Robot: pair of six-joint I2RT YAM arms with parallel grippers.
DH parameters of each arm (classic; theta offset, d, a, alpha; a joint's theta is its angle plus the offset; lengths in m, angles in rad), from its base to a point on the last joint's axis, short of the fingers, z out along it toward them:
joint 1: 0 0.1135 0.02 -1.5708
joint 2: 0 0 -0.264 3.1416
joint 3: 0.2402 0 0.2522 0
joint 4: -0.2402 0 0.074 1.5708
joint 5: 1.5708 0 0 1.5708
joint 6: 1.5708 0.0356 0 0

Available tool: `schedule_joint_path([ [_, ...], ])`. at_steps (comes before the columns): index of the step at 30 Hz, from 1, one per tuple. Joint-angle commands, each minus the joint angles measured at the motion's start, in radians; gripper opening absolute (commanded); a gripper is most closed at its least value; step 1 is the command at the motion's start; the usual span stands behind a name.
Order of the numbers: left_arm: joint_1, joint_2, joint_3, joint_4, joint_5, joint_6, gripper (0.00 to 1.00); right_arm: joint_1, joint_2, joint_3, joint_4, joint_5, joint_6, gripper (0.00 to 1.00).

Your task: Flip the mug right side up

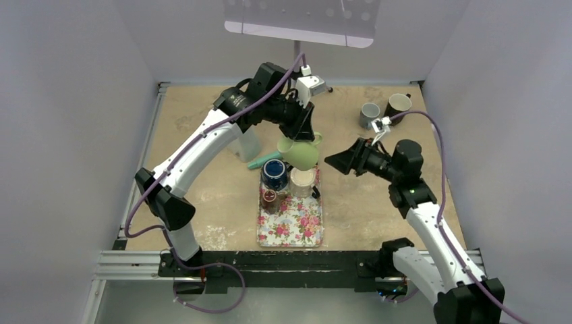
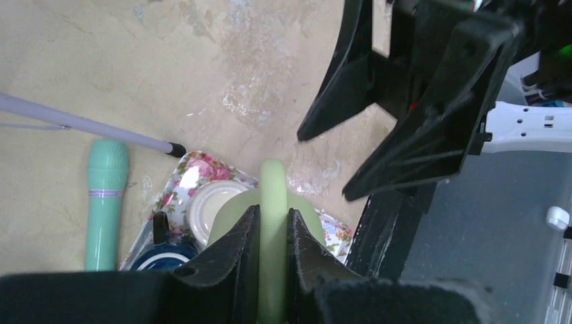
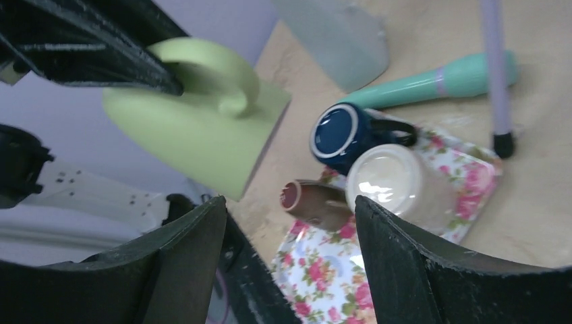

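Observation:
My left gripper [image 1: 305,135] is shut on the handle of a light green mug [image 1: 301,153] and holds it tilted in the air above the far end of the floral tray [image 1: 291,223]. In the left wrist view the green handle [image 2: 273,223] sits clamped between the black fingers. The mug also shows in the right wrist view [image 3: 195,128], held from the upper left. My right gripper [image 1: 335,161] is open and empty, just right of the mug, pointing at it.
On the tray stand a dark blue mug [image 1: 274,173], an upside-down cream mug [image 1: 303,181] and a small brown cup [image 1: 270,198]. A teal handle tool [image 1: 259,162] and a clear container [image 1: 244,144] lie left. A grey mug [image 1: 369,115] and a dark mug [image 1: 398,105] stand far right.

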Motion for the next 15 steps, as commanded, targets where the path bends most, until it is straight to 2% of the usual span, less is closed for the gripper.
schedule_joint_path([
  [1, 0.002, -0.01, 0.09, 0.121, 0.059, -0.108, 0.0, 0.114, 0.013, -0.041, 0.322, 0.009, 0.22, 0.74],
  [5, 0.001, 0.004, 0.093, 0.151, 0.107, -0.172, 0.0, 0.161, 0.054, -0.072, 0.394, 0.001, 0.274, 0.74],
  [11, 0.001, -0.005, 0.057, 0.187, 0.16, -0.224, 0.0, 0.207, 0.085, -0.114, 0.639, 0.036, 0.398, 0.72],
  [15, 0.001, -0.002, 0.03, 0.233, 0.208, -0.283, 0.0, 0.235, 0.14, -0.12, 0.855, 0.026, 0.518, 0.65],
])
